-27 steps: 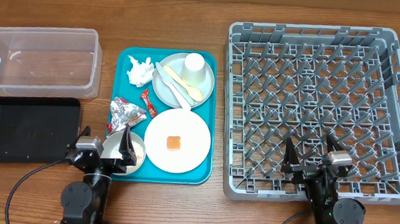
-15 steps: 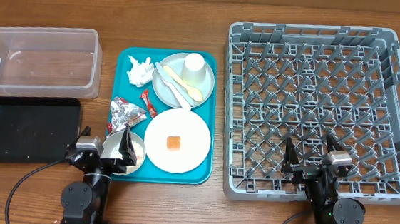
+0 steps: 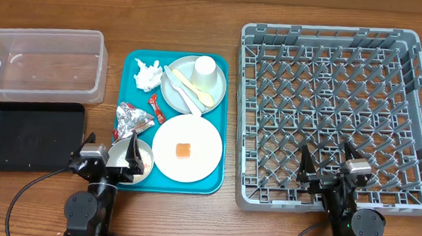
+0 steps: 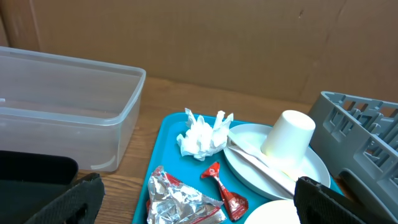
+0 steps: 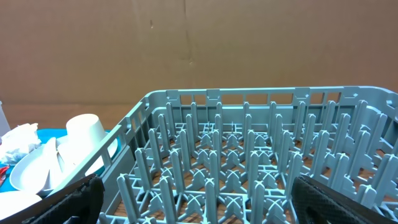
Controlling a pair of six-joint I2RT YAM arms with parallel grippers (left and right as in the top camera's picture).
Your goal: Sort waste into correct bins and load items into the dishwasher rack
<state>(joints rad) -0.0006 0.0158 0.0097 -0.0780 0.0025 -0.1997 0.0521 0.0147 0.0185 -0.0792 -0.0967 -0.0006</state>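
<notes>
- At the near edge of the table (image 3: 180, 25), the left gripper (image 3: 111, 146) is being shown with its jaws spread as wide as they go, and nothing is being gripped between them.
- Further right along that edge, the right gripper (image 3: 328, 161) is being held just as wide apart and empty, with its fingers being pointed over the near wall of the dishwasher rack (image 3: 331, 33).
- Just beneath the left gripper, a small grey bowl (image 3: 126, 158) is being carried on the near left corner of a flat teal tray (image 3: 131, 93).
- Right of that bowl, a pale round plate (image 3: 202, 159) is being borne by the same tray, and a small orange food cube (image 3: 184, 150) is being displayed at its middle.
- Beyond the bowl, a crinkled silver foil wrapper (image 3: 132, 119) and red-and-white packets (image 3: 155, 106) are being shown on the tray's left side, with a crumpled white tissue (image 3: 148, 74) being seen at its far left corner.
- At the tray's far right, a grey round plate (image 3: 171, 92) is being loaded with a white cup (image 3: 205, 71), a yellow spoon (image 3: 194, 86) and a white plastic utensil (image 3: 186, 99).
- Left of the teal tray, a clear tub (image 3: 102, 68) is being shown further back and a shallow black tray (image 3: 31, 104) nearer, the two just beside each other.
- Right of the teal tray, the rack is being shown as the largest thing, its grid floor being filled with upright pegs.
</notes>
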